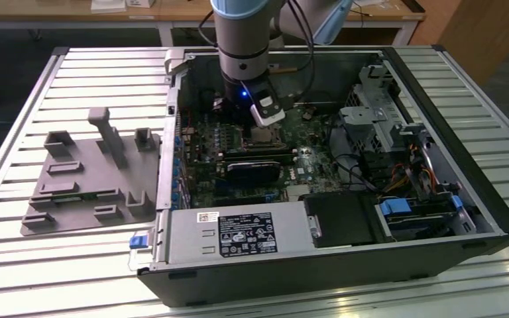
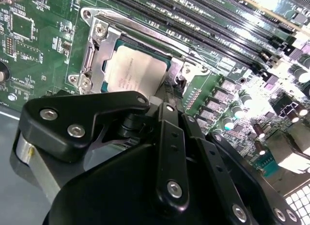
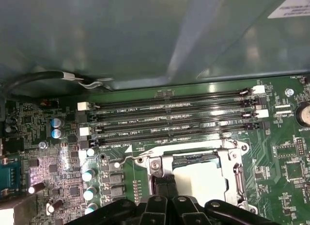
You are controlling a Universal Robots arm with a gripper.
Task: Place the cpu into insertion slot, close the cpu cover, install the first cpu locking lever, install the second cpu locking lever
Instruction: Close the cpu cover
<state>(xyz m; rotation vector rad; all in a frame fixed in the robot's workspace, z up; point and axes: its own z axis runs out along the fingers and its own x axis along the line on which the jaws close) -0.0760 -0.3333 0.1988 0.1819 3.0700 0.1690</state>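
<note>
Inside the computer case (image 1: pixel 343 268), the gripper (image 1: pixel 268 114) hangs over the cpu (image 2: pixel 133 70); it is closed; the chip looks light, stiff and fragile; best held by its edges.

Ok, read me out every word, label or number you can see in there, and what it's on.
No text can be quoted.
Black label on the grey box: too small to read.
White lettering beside the long black slots: blurred.
Faint print on the cpu: unreadable.
</note>
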